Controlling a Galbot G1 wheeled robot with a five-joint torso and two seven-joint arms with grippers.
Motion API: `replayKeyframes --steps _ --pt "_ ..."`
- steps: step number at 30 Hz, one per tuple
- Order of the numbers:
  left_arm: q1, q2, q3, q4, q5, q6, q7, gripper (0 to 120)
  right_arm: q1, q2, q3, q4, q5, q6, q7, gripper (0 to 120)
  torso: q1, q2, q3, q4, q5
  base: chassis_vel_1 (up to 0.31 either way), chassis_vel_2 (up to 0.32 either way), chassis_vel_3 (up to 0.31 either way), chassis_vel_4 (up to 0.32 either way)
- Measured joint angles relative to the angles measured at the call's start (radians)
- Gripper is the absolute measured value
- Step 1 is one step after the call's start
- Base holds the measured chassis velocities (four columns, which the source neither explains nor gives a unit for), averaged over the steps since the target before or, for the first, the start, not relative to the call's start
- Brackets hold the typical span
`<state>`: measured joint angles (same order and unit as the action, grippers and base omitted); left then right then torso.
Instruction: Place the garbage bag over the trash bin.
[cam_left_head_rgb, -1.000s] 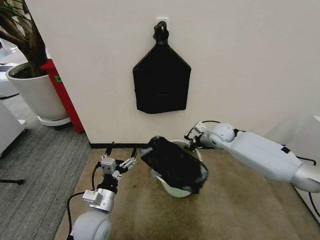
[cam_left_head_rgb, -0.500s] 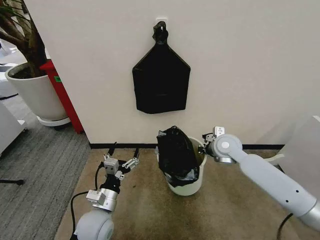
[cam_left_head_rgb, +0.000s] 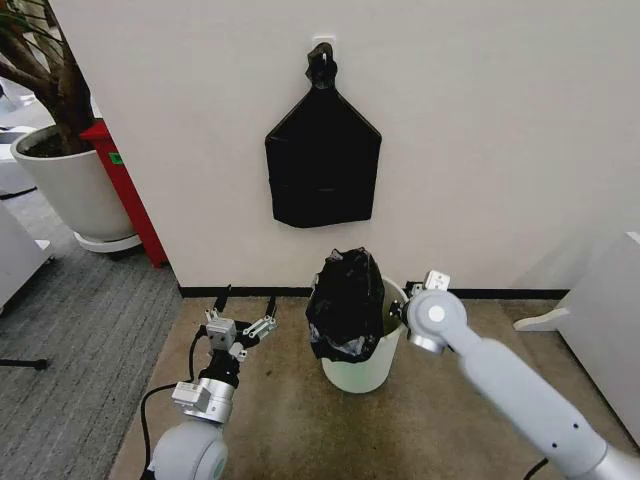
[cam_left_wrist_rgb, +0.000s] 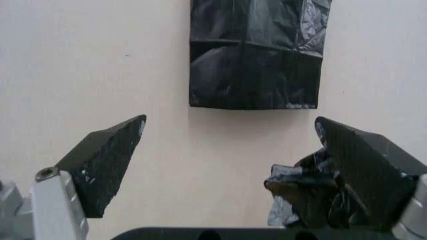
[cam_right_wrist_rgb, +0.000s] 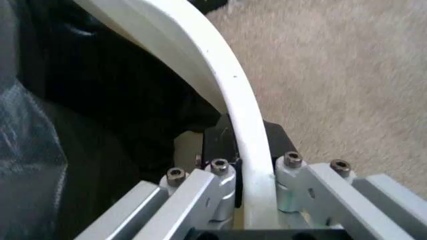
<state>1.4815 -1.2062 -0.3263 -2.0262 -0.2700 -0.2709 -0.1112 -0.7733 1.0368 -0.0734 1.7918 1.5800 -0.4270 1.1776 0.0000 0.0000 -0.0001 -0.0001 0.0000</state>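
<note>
The cream-white trash bin (cam_left_head_rgb: 362, 368) stands upright on the tan carpet close to the wall. The crinkly black garbage bag (cam_left_head_rgb: 346, 303) rises bunched out of its mouth and hangs over the left side of the rim. My right gripper (cam_left_head_rgb: 404, 305) is at the bin's right rim. In the right wrist view the white rim (cam_right_wrist_rgb: 223, 85) runs between the fingers (cam_right_wrist_rgb: 200, 192), which are clamped on it, with dark bag plastic (cam_right_wrist_rgb: 73, 125) inside. My left gripper (cam_left_head_rgb: 243, 322) stands open left of the bin, its dark fingers (cam_left_wrist_rgb: 107, 160) wide apart, and part of the bag (cam_left_wrist_rgb: 297, 187) shows behind one of them.
A flat black bundle (cam_left_head_rgb: 322, 165) hangs from a wall hook above the bin. At the far left stand a large white plant pot (cam_left_head_rgb: 70, 185) and a red panel (cam_left_head_rgb: 128, 195). White furniture (cam_left_head_rgb: 600, 320) stands to the right. Open carpet lies in front of the bin.
The bin stands upright. My right arm swung round with it, and the bag now sticks up out of the mouth. The left arm stayed put.
</note>
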Motion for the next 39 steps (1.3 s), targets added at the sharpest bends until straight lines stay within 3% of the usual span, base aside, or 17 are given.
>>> replayKeyframes --steps 11,31,39 --pt "0.026 -0.006 -0.001 -0.008 0.016 0.002 0.0 100 -0.066 0.022 0.029 -0.036 -0.087 -0.021 -0.107 1 0.0 0.0 0.0 -0.0002 -0.0003 0.0 0.0 0.0 0.0" --pt "0.036 -0.009 0.007 -0.013 0.02 0.017 -0.017 100 -0.036 -0.019 0.061 0.079 -0.068 -0.025 -0.081 71 0.0 0.0 0.0 0.0004 0.0 0.0 0.0 0.0 0.0" --pt "-0.057 0.114 0.074 -0.033 -0.214 0.205 -0.118 100 -0.142 -0.054 0.143 0.211 -0.227 -0.04 -0.193 98 0.0 0.0 0.0 -0.0002 -0.0003 0.0 0.0 0.0 0.0"
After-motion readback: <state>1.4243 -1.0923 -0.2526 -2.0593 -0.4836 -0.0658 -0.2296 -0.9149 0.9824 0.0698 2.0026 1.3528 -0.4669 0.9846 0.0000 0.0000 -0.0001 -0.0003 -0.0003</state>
